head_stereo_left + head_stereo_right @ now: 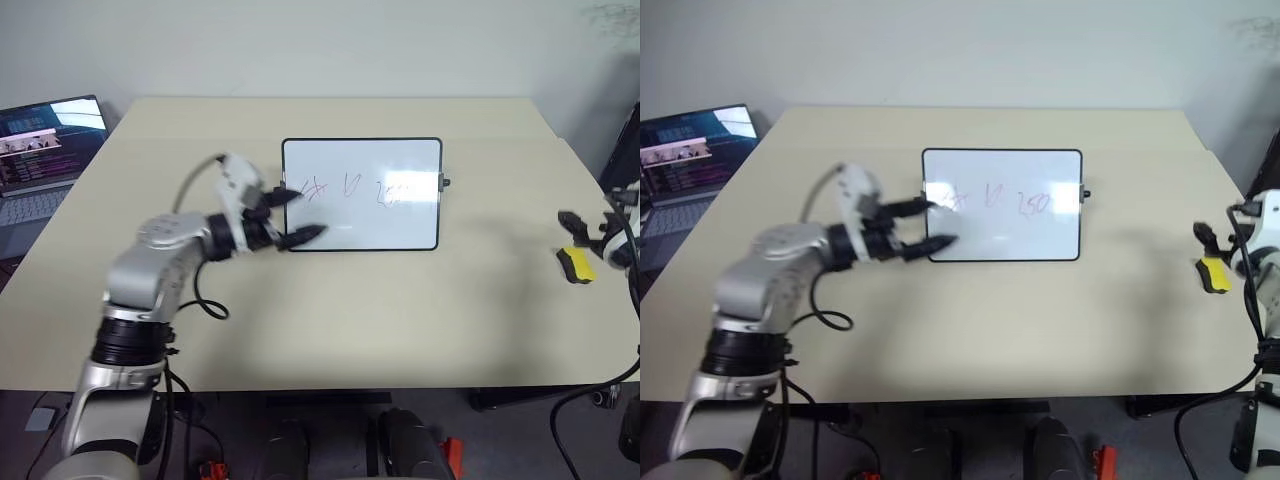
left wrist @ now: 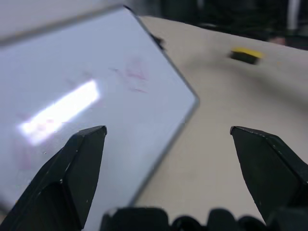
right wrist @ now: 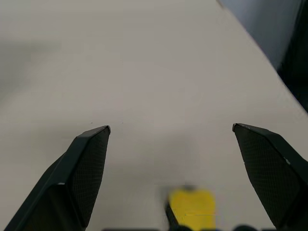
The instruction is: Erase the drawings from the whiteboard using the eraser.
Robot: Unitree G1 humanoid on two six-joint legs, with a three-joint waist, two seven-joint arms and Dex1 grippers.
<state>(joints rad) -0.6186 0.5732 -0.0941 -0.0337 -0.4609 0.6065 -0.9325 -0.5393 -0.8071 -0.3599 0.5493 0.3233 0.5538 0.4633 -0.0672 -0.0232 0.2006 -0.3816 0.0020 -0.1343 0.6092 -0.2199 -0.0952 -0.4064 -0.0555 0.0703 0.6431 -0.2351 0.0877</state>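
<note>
The whiteboard [image 1: 361,222] stands upright in the middle of the table, black-framed. The drawings sit in a row across it: a reddish scribble [image 1: 315,187], a dark V [image 1: 351,184] and a reddish squiggle [image 1: 392,192]. My left gripper [image 1: 303,214] hovers at the board's left edge, open, one finger in front of the board near the reddish scribble. The eraser [image 1: 576,264], a small yellow block, lies on the table at the far right. My right gripper [image 3: 171,127] hangs just above and behind it, open and empty, with the eraser [image 3: 192,208] low between its fingers.
An open laptop [image 1: 45,150] stands at the table's far left corner. A black cable [image 1: 205,300] loops from the left arm onto the table. The tan tabletop [image 1: 400,320] is bare in front of the board, and its right edge runs close by the eraser.
</note>
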